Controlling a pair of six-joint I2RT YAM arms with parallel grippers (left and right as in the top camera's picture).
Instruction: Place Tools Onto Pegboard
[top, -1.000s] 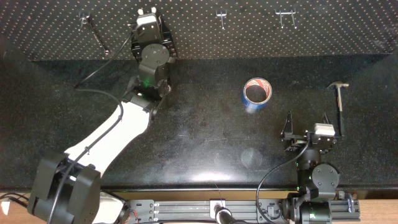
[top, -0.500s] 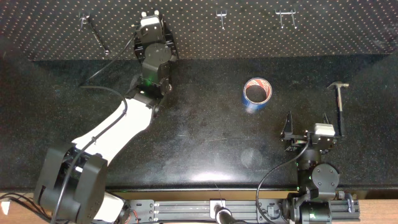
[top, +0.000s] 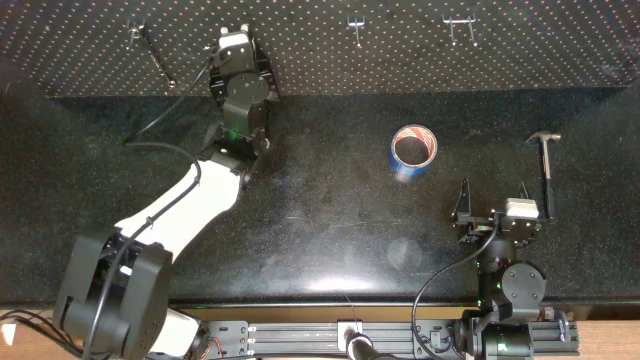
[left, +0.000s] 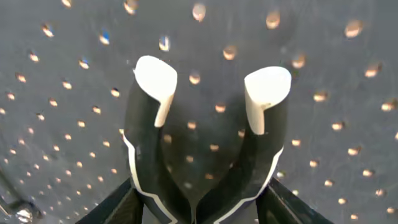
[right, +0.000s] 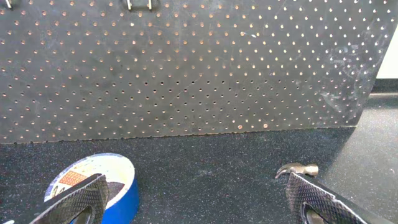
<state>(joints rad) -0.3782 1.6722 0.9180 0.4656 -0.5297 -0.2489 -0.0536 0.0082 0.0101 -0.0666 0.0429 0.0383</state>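
A wrench hangs at the pegboard's upper left. My left gripper is raised against the board just right of the wrench. In the left wrist view it is closed on a tool's black handles, their white tips close to the perforated face. A blue tape roll lies on the black table, also seen as the tape roll. A hammer lies at the far right, its head pointing toward the board. My right gripper hangs open between tape and hammer, holding nothing.
Bare metal hooks and a double hook stick out of the board's upper right; one hook is above the tape. The black table runs below the board. A table edge ends at the right.
The left gripper has shifted slightly down along the pegboard. The right arm, tape and hammer have not moved.
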